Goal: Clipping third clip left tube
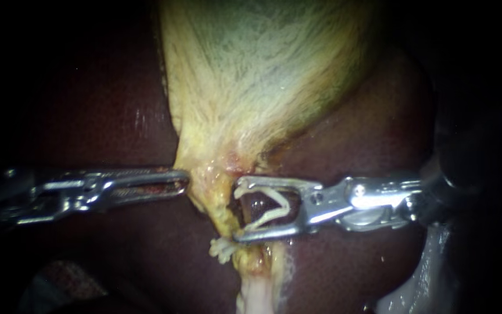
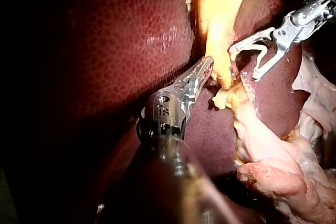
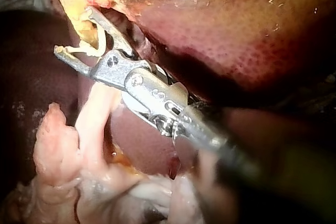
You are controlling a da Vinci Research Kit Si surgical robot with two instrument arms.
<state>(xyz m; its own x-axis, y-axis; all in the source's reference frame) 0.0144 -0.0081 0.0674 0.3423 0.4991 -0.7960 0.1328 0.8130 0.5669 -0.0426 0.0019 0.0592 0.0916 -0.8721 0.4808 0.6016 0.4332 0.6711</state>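
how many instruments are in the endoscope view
2. The left instrument comes in from the left, its tip at the yellow tissue below the gallbladder. The right instrument comes in from the right, its jaws holding a white clip beside that tissue. None seems hidden.

Gallbladder (image 1: 251, 75) lies on liver (image 1: 88, 122). Tube (image 1: 219, 206) runs down from its neck, between my instruments. My left instrument (image 1: 182, 183) left of tube, tip touching it. My right instrument (image 1: 242, 210) right of tube, clip (image 1: 274, 209) seated between both jaws, jaw tips at tube's edge. Lower clip (image 1: 223, 249) on tube just below.
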